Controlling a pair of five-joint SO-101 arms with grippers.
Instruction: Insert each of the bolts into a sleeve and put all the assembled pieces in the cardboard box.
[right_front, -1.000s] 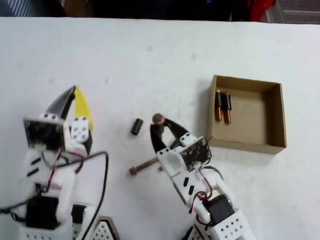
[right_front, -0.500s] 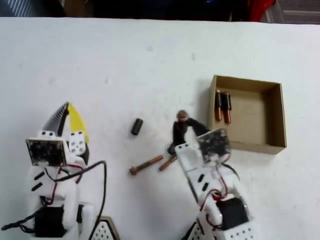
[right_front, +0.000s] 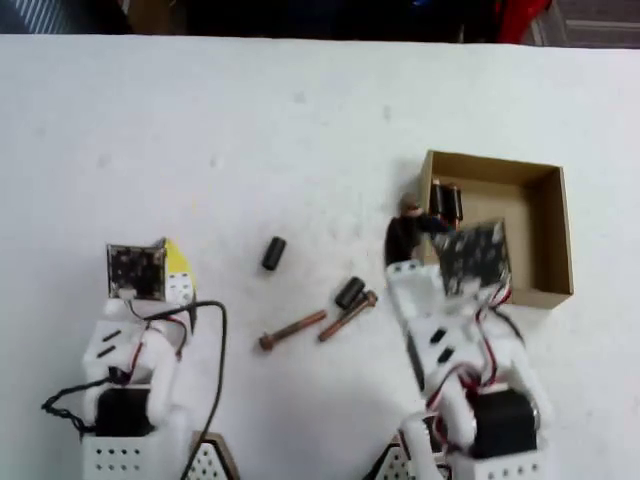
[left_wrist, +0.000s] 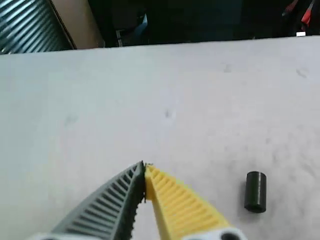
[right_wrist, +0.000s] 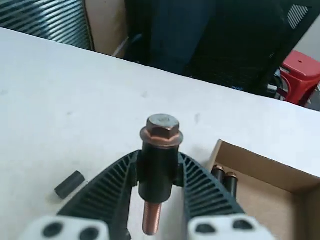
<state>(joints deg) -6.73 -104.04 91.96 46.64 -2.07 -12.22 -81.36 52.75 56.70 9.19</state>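
My right gripper is shut on a black sleeve with a copper bolt through it, held upright. In the high view this gripper is just outside the left wall of the cardboard box. Two assembled pieces lie in the box's far left corner. On the table lie two bare bolts and two loose sleeves. My left gripper is shut on nothing, with a sleeve on the table off to its side.
The white table's far edge has dark chairs behind it. The box floor is bare beside the two assembled pieces. The left arm stands at the front left.
My right gripper has carried the sleeved bolt rightward to the box's left wall, uncovering a sleeve and a second bolt. The left arm has drawn back and turned slightly right.
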